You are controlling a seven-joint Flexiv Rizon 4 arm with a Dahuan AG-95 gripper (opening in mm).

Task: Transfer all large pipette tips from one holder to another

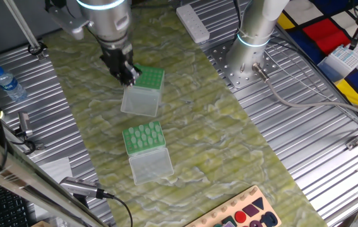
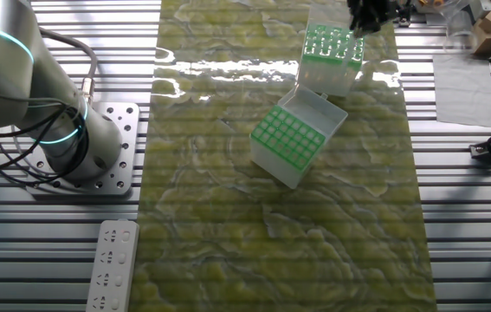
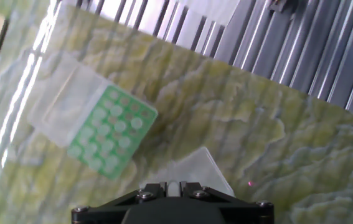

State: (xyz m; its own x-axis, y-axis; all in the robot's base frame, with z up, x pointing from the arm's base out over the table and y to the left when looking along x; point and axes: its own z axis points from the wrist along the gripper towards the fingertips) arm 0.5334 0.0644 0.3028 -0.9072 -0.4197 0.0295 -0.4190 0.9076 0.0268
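The dark two-finger gripper hangs at the edge of the green-topped clear plastic tip box that stands nearer the table's far edge in one fixed view, its hinged lid thrown open flat on the green marbled mat. The fingers are clenched on a tip.

The slim whitish translucent pipette tips stand in the second green-topped rack nearer the mat's middle (its lid open too). Both lids lie open, likely so the tips can be lifted straight up and lowered straight in. The hand view shows that filled rack clearly.
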